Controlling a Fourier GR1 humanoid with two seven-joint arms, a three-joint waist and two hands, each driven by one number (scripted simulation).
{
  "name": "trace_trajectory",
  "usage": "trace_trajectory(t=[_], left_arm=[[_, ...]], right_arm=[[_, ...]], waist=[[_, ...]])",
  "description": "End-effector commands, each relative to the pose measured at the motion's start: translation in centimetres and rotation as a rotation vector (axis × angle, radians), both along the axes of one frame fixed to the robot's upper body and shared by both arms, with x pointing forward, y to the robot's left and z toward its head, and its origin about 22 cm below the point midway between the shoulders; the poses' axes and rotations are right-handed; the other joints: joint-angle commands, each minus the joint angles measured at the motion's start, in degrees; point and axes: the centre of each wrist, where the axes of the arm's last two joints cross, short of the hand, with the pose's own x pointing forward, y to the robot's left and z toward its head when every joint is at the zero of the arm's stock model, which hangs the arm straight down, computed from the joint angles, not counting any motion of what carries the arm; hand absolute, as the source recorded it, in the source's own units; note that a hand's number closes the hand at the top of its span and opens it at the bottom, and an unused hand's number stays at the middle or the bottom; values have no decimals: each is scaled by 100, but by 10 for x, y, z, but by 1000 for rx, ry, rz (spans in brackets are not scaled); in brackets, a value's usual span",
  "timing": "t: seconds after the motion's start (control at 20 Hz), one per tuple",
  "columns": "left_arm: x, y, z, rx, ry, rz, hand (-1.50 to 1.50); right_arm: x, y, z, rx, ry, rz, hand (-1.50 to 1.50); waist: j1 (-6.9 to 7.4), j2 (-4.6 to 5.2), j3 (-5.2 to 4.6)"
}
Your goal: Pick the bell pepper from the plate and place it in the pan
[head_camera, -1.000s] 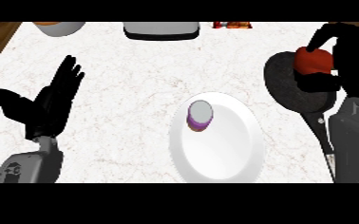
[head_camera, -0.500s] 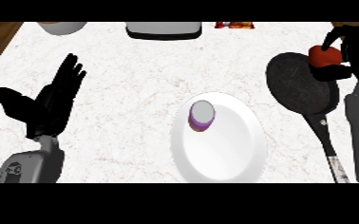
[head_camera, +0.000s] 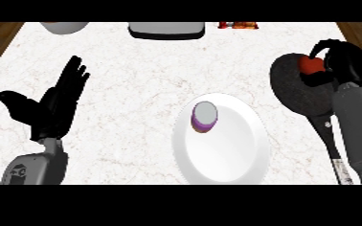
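In much the same place as a second ago, the pan [head_camera: 300,87] still lies to the right of the white plate [head_camera: 226,158], with the right hand [head_camera: 338,60] over its far rim. Nearest, the left hand [head_camera: 53,103] rests open at the left, fingers spread and upright. On the plate stands a purple cup [head_camera: 205,116], near its far left rim. Beyond, the right hand's fingers curl round the red bell pepper [head_camera: 310,65], held above the dark pan. A grey appliance [head_camera: 167,29] sits at the counter's far edge.
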Motion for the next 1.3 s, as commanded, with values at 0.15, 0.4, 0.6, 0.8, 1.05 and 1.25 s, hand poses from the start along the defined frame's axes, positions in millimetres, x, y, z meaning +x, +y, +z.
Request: trace_trajectory(t=[0.15, 0.4, 0.6, 0.8, 1.05, 1.25], left_arm=[[-8, 4, 2, 11, -8, -8, 0], [8, -5, 5, -8, 0, -7, 0], [-2, 0, -3, -8, 15, -1, 0], [0, 10, 3, -5, 4, 30, 0], [-9, 19, 6, -10, 5, 25, 0], [-3, 1, 7, -8, 14, 22, 0]], right_arm=[[-1, -18, -34, 139, 144, -48, -150], [-11, -48, -33, 226, 23, 15, -150], [-14, -55, -29, 427, -139, 2, -150], [-38, -88, -34, 609, -210, -22, -150], [-86, -154, -19, 768, -285, 18, -150], [-116, -176, -24, 875, -265, 102, -150]], waist=[[2, -9, 1], [-10, 8, 6], [-74, -22, 5], [-129, -36, 3], [-161, -59, 1], [-204, -72, -6]])
